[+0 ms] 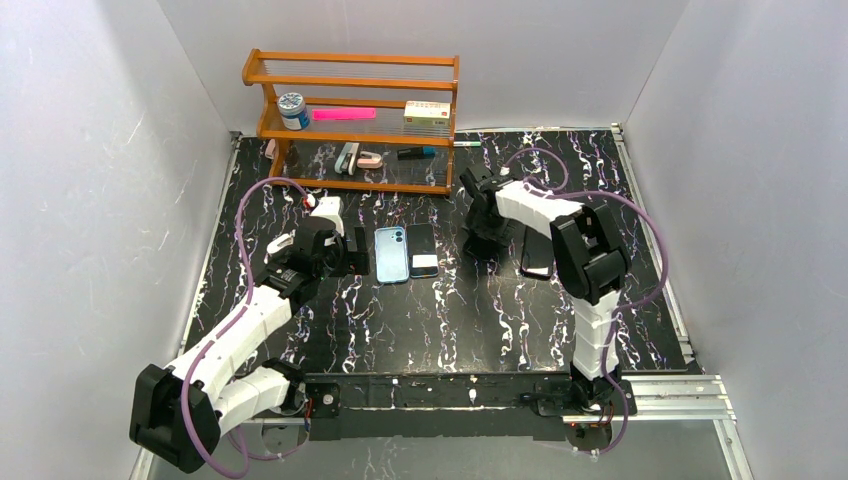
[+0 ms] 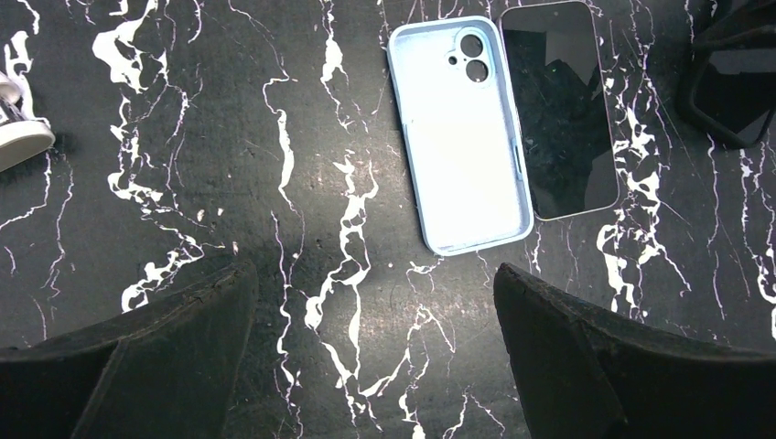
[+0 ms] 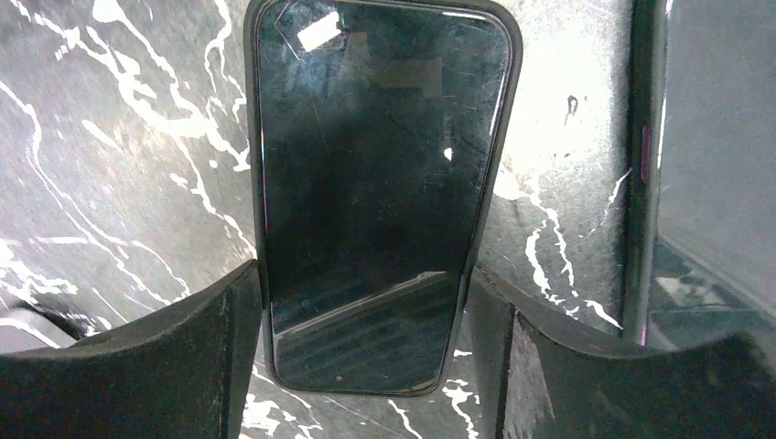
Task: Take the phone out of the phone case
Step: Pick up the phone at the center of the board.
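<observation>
The right gripper (image 3: 366,279) is held low over the table (image 1: 450,330), its fingers (image 3: 183,366) set on either side of the near end of the phone (image 3: 380,165), which lies face up with a dark screen inside its black case (image 3: 255,165). The fingers are seen close against the case edges, but whether they are already pressed on it cannot be told. The left gripper (image 2: 373,274) is spread wide over bare table with nothing between its fingers. A slip is to be feared if the case is squeezed at its rounded sides: it could be skidded across the smooth top, or lifted phone and all, with the phone never freed. A second phone (image 3: 714,137) lies just beside the right finger and could be knocked. Further left, an empty blue case (image 2: 462,137) and a bare phone (image 2: 560,110) are laid side by side near the left gripper, and a wooden shelf (image 1: 350,120) is stood at the back, well apart
</observation>
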Motion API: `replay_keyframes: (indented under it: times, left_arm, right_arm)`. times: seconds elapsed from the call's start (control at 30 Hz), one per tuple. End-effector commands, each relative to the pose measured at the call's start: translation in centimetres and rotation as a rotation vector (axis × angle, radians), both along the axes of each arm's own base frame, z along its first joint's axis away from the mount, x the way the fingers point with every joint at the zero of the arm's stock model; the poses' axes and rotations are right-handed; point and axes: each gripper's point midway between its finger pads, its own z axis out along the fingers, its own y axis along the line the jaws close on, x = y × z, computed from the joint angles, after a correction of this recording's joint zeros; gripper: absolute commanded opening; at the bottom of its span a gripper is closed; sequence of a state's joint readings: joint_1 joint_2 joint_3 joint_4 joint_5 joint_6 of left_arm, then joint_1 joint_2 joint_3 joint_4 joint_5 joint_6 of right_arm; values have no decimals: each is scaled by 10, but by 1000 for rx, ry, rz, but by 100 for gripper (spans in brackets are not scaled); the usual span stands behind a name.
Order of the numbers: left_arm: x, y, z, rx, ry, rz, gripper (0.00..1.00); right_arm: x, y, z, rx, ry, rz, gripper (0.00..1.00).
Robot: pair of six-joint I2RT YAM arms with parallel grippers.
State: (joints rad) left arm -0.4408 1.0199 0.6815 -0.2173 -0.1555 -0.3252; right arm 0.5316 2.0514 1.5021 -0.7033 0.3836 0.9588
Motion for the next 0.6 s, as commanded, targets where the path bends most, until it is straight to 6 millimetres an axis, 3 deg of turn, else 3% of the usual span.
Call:
replay_keyframes:
  times: [0.0,0.23,0.57]
  left_arm:
    - [-6,-5,1,-31,14,-9,98]
    - [-13,-29,16,-191,55,-29,98]
    - [-29,-71,29,-466,207,-47,98]
  right_arm:
    - [-31,-7,-8,-15,67,135,34]
    - [-38,8,33,138,-93,289,2]
    - [-67,27,74,387,-304,408,1]
